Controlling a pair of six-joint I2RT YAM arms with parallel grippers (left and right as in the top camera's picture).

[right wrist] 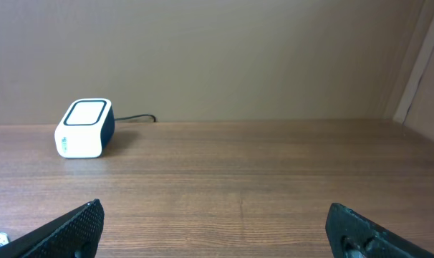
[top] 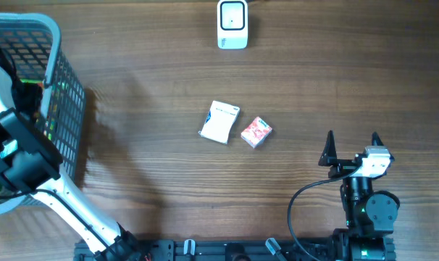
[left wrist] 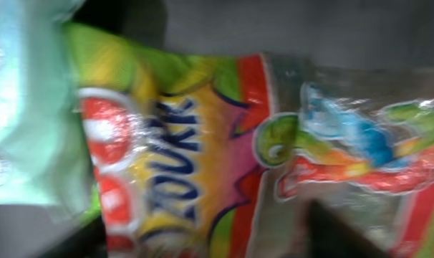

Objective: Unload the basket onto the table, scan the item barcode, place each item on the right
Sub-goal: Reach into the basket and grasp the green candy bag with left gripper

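The candy bag [left wrist: 203, 143] fills your left wrist view. It is bright, with yellow, red and green on it, and it is very close and blurry. Something pale green [left wrist: 20, 107] lies beside it. You see the left gripper's fingers here only as dark blurs, so you cannot tell if they are pinching the bag or not.

From above, your left arm [top: 24, 156] reaches down into the grey basket [top: 56, 43] on the left, so the bag is in there. Its fingers are hidden here. A white box [top: 219, 122] and a pink packet [top: 256, 132] lie side by side in the middle of the table [top: 147, 87]. The scanner [top: 232, 24] sits at the far edge. Your right gripper [top: 352, 139] waits low on the right, fingers spread wide, holding nothing.

In the right wrist view you see the scanner far off to the left, and both fingers wide apart over bare wood.

It looks like you are on the picking-up step. Next you need a firm pinch on the bag. Then lift it out of the basket and carry it to the scanner, with the barcode facing the scanner.
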